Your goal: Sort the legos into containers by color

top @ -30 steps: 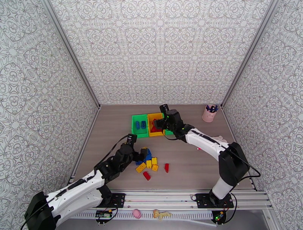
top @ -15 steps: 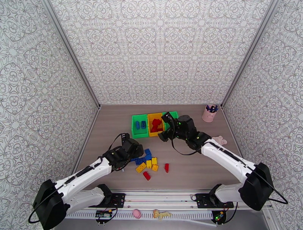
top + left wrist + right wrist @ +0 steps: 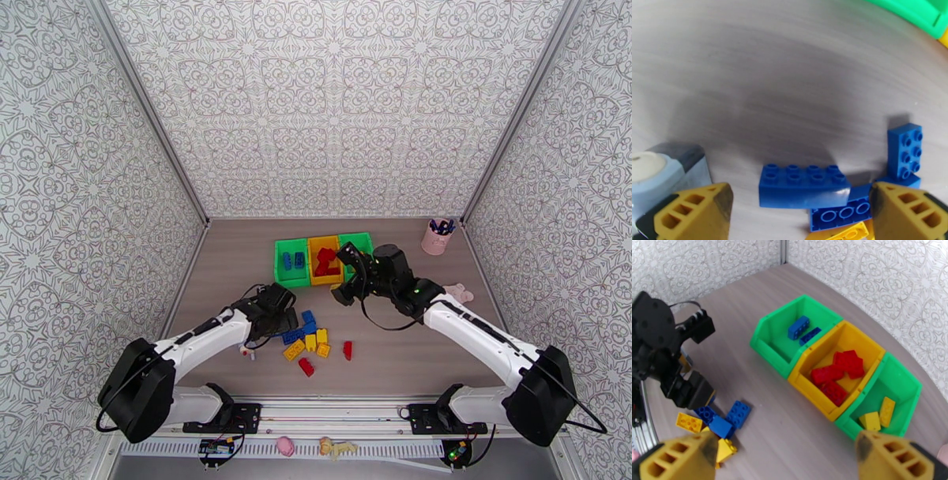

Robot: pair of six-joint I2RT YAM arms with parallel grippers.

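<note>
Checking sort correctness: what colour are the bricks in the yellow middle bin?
Red bricks, seen best in the right wrist view.

Legos (image 3: 738,413) are blue, red, yellow; containers (image 3: 768,356) green, yellow.

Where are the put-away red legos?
In the right wrist view, the red legos lie in the yellow bin, between the blue-brick green bin and the yellow-brick green bin.
</note>
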